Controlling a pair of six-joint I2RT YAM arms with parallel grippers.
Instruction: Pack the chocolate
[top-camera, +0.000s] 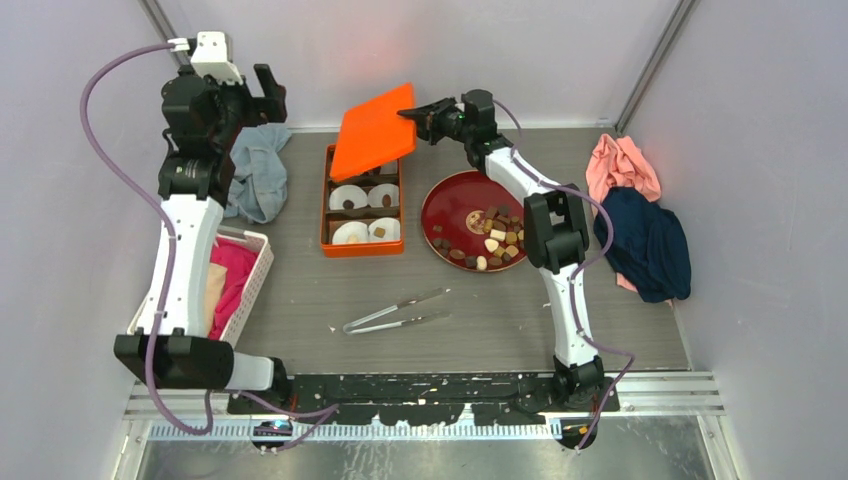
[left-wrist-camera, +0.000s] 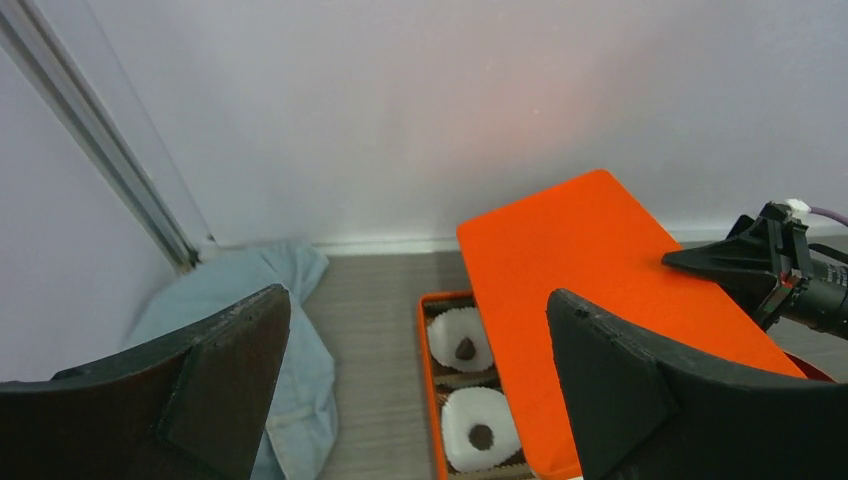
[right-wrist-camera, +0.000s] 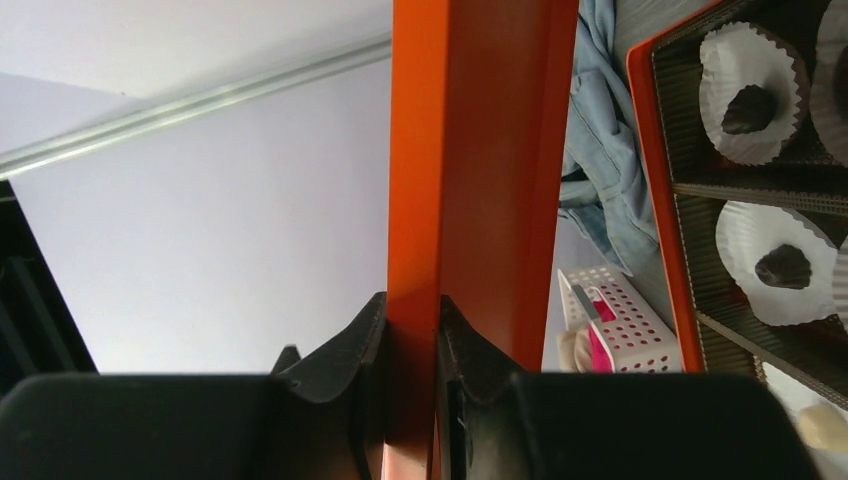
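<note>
Chocolate (top-camera: 495, 243) in brown, tan and cream lies piled on the red plate (top-camera: 445, 195). The orange box (top-camera: 326, 205) holds white paper cups, each with a piece of chocolate (left-wrist-camera: 465, 348) in it. My right gripper (top-camera: 413, 113) is shut on the edge of the orange lid (top-camera: 375, 130), holding it tilted above the box's far end. In the right wrist view the lid (right-wrist-camera: 470, 150) sits pinched between the jaws of the right gripper (right-wrist-camera: 412, 305). My left gripper (top-camera: 268, 95) hangs open and empty at the back left, left of the lid (left-wrist-camera: 600, 290).
Metal tongs (top-camera: 395, 311) lie on the table in front of the box. A white perforated basket (top-camera: 250, 270) with pink cloth stands at the left edge. A blue cloth (top-camera: 258, 170) lies under the left gripper. Pink and navy cloths (top-camera: 640, 220) sit at the right.
</note>
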